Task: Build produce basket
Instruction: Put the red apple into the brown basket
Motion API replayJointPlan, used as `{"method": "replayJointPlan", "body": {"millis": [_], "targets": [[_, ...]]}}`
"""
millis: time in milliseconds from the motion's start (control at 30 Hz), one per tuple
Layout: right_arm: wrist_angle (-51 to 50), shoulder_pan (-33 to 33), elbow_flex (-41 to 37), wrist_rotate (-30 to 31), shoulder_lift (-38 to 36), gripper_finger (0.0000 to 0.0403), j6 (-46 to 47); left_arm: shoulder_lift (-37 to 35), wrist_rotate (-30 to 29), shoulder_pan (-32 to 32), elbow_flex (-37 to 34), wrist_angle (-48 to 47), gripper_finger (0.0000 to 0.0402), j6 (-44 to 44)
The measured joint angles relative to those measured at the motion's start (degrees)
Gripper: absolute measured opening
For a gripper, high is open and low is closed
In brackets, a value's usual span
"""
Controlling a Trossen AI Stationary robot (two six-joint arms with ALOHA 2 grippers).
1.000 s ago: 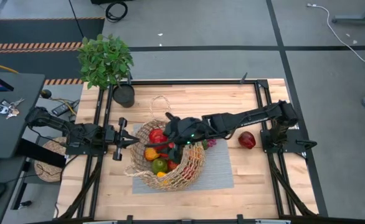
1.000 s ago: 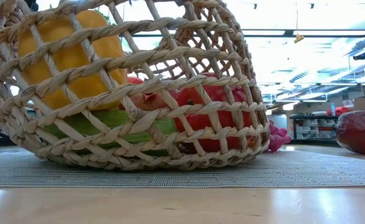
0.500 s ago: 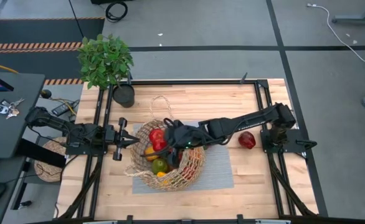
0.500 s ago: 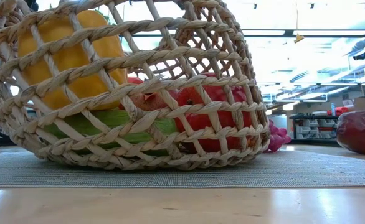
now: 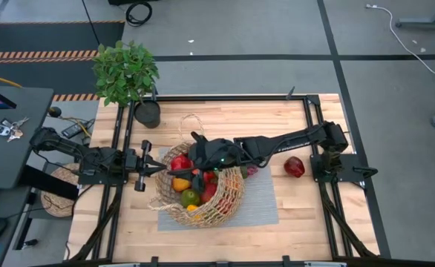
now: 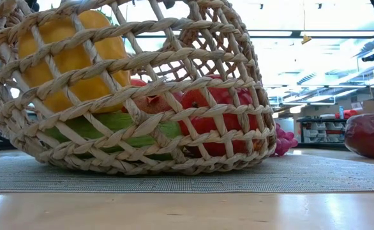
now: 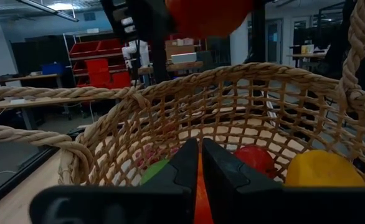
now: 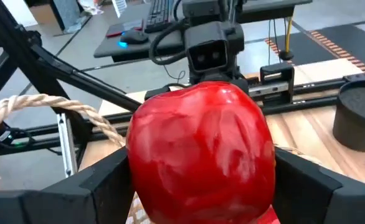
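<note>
The tan wicker basket (image 5: 203, 191) lies tipped on a grey mat (image 5: 260, 202), its mouth toward the table's left. Inside it rest a yellow pepper (image 6: 66, 51), a green piece (image 6: 110, 124) and red pieces (image 6: 219, 118). My right gripper (image 5: 182, 163) reaches from the right over the basket's mouth, shut on a round red fruit (image 8: 201, 149). My left gripper (image 5: 148, 169) waits shut at the table's left, its fingers (image 7: 198, 168) pointing into the basket. Another red fruit (image 5: 294, 166) and purple grapes (image 6: 283, 140) lie on the table to the right. My right gripper pinches the red fruit by its two opposite sides (image 8: 136, 171) between its two fingers (image 8: 307, 180). The fingers come from the table's right, slanting slightly down. The fruit hangs clear above the pieces in the basket.
A potted plant (image 5: 127, 74) stands at the table's far left corner. The basket's thin looped handle (image 5: 191, 122) sticks out toward the far edge. Bare wood lies along the near edge (image 5: 225, 241) and far right (image 5: 277, 122).
My right gripper has gone a little toward the table's left edge with the red fruit and has rolled slightly; it stays over the basket's mouth. The basket and the pieces in it have kept still.
</note>
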Motion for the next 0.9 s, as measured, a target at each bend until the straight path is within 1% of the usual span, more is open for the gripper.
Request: {"method": "replayJointPlan", "body": {"millis": [100,300,567,767,900], "targets": [[0.31,-0.49,0.13,-0.17,1.13,0.0311,2.53,0.00,-0.01,0.01,0.00,0.00,0.0032,0.00],[-4.46,-0.95,-0.13,-1.00,5.31,0.0311,4.62,-0.01,-0.01,0.02,0.00,0.16,0.0035,-0.01],[-13.60,-0.99,0.02,4.99,5.57,0.0311,3.72,0.00,-0.01,0.01,-0.01,0.00,0.0028,0.00],[-16.33,-1.03,0.02,4.64,5.57,0.0311,2.75,0.00,-0.01,-0.01,0.00,0.00,0.0036,0.00],[-17.41,-1.03,-0.02,2.07,5.25,0.0311,1.64,0.00,-0.01,0.01,0.01,0.00,0.0034,0.00]]}}
